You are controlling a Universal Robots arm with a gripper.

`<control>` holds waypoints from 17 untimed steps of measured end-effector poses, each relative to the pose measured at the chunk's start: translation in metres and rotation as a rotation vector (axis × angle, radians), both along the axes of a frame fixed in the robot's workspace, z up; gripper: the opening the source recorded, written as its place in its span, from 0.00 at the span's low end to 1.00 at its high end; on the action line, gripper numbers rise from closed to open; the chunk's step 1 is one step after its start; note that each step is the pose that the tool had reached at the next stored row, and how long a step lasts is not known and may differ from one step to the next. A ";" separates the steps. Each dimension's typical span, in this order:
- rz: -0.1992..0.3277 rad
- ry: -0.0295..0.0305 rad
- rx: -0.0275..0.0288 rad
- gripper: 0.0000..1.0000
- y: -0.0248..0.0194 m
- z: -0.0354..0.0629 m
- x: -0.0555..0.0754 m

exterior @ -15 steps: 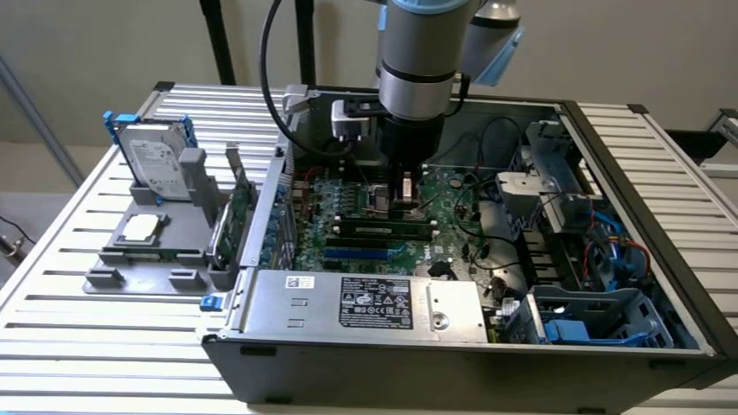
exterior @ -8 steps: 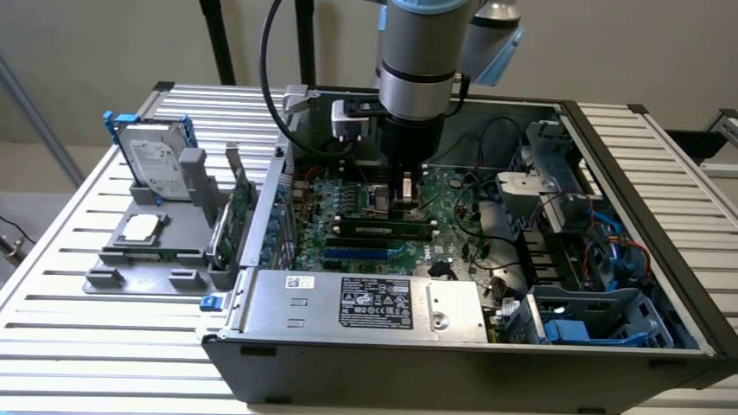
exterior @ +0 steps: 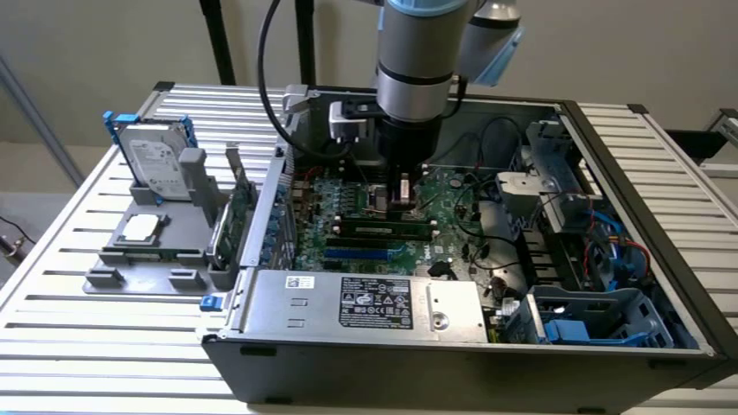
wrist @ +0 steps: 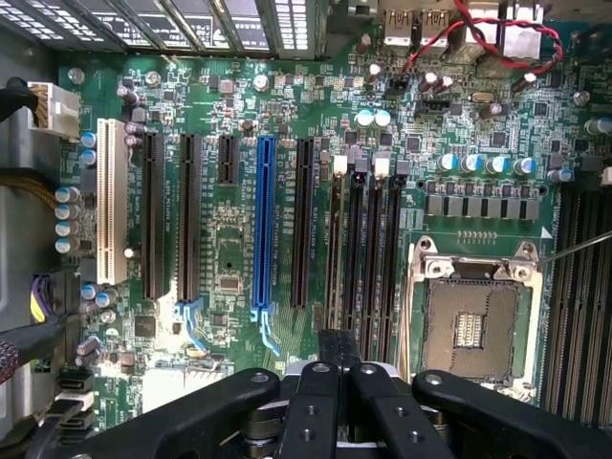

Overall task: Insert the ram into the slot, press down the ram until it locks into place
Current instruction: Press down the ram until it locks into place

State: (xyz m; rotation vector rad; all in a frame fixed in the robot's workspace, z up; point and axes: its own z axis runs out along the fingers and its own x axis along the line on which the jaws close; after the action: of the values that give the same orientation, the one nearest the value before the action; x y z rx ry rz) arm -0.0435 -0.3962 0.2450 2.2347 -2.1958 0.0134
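Note:
My gripper (exterior: 403, 203) hangs low inside the open computer case, shut, with nothing showing between its fingers. The ram (exterior: 386, 230), a thin green stick with a pale label, stands on edge in the slot (exterior: 381, 237) on the motherboard (exterior: 346, 194), just in front of and below the fingertips. Whether the fingers touch the ram I cannot tell. In the wrist view my shut gripper (wrist: 339, 352) sits at one end of several parallel black memory slots (wrist: 363, 249) with pale end clips.
A metal power supply box (exterior: 358, 303) fills the case's front. A drive cage (exterior: 588, 316) and cables crowd the exterior view's right. Outside on the left stand an expansion card (exterior: 237, 216), a hard drive (exterior: 155, 160) and a grey holder (exterior: 138, 255). The processor socket (wrist: 473, 320) lies beside the memory slots.

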 end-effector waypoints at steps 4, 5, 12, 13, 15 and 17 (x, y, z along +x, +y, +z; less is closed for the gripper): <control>0.000 0.0000 -0.0001 0.11 0.0002 -0.0026 -0.001; 0.000 0.0000 -0.0001 0.11 0.0002 -0.0034 -0.001; 0.000 -0.0001 0.0000 0.11 0.0004 -0.0098 -0.002; 0.000 -0.0001 0.0000 0.11 0.0004 -0.0109 -0.002; 0.000 0.0000 -0.0001 0.11 0.0004 -0.0131 -0.002; 0.000 0.0003 -0.0008 0.11 0.0002 -0.0147 -0.002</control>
State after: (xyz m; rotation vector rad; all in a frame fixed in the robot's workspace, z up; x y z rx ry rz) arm -0.0459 -0.3960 0.2303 2.2342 -2.1952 0.0140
